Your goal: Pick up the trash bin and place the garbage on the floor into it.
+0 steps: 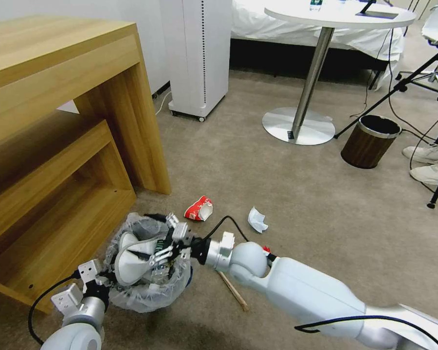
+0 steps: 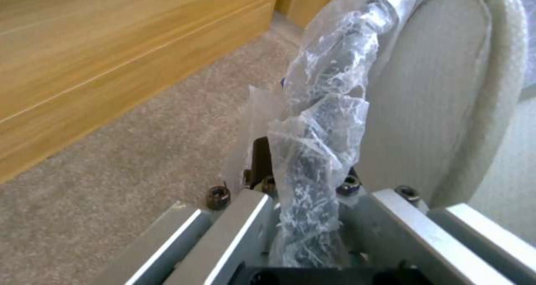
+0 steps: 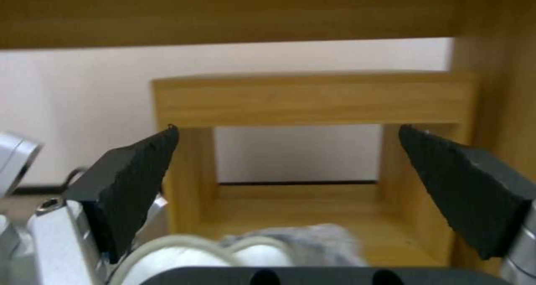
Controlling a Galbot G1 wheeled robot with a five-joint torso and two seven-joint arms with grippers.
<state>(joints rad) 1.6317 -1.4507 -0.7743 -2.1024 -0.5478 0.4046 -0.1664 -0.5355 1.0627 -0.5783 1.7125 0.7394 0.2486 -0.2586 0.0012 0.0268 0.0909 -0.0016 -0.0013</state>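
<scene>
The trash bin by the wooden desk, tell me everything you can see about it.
The trash bin is small and round, lined with a clear wrinkly plastic bag bunched over its rim. It sits beside the wooden desk on the beige carpet. White slippers stand on end inside. The left tool is shut on the bagged rim; the right tool hovers open over its mouth.

Beige floor [image 1: 287, 194], red-and-white wrapper [image 1: 198, 209], white slippers [image 1: 131, 257], clear-bagged trash bin [image 1: 146, 291], brown wood-grain bin [image 1: 367, 146].
</scene>
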